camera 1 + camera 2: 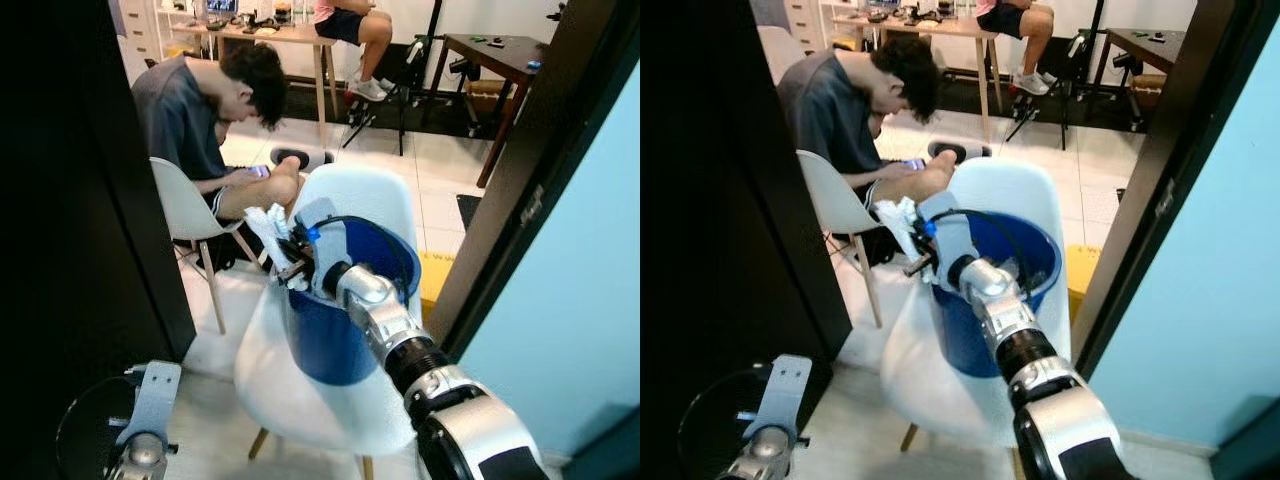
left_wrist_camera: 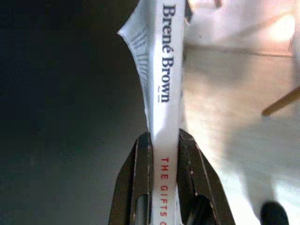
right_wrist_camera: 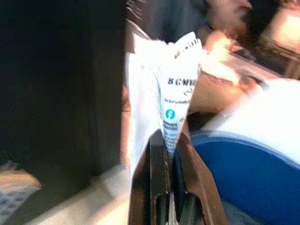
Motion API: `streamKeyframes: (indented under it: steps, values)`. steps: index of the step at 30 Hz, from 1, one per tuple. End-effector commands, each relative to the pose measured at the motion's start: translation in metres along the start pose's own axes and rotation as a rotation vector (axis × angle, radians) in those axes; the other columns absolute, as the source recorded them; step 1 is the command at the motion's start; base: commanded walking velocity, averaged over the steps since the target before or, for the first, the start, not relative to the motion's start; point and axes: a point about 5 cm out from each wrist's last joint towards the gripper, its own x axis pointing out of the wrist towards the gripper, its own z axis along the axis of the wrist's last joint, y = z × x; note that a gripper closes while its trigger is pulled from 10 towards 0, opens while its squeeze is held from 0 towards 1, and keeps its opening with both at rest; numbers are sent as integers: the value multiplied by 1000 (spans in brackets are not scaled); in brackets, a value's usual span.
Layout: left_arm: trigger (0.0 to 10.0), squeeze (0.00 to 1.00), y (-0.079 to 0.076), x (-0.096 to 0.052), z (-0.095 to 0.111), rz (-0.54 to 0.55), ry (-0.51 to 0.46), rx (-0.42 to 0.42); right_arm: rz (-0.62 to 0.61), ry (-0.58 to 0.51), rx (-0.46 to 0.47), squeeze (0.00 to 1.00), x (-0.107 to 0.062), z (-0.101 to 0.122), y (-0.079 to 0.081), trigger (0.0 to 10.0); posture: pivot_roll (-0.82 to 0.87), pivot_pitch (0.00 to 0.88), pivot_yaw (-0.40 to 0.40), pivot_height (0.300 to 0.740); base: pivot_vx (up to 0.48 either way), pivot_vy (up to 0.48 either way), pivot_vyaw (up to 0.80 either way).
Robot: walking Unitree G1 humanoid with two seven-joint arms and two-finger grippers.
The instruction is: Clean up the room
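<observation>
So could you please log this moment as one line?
right tool: shut on white packet, beside blue bucket rim | left tool: shut on book | bucket: on white chair

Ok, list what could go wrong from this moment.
1. The right gripper pinches only an edge of the white packet beside the blue bin; released there, it may fall outside.
2. The bin sits on a curved white chair seat, so a push from the arm could tip it.
3. A person sits close behind the chair; a wide swing could hit them.
4. The left gripper holds a book by its spine; it could slip.
</observation>
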Motion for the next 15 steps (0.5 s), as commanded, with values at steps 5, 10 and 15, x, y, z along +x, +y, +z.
streamKeyframes:
  steps: [5,10,15]
  values:
    - [10000,0,-1,-2,-6,-11,9,21,-106,54,-36,0,-1,-2,-15,10000,-97,0,-34,740,160,0,0]
    - [10000,0,-4,-3,-9,-39,22,-8,-237,127,-57,0,-9,-14,-35,10000,-92,0,-40,740,222,0,0]
    - [10000,0,-8,-5,-12,-78,34,-41,-335,188,-76,0,-17,-24,-48,10000,-87,0,-41,740,0,0,0]
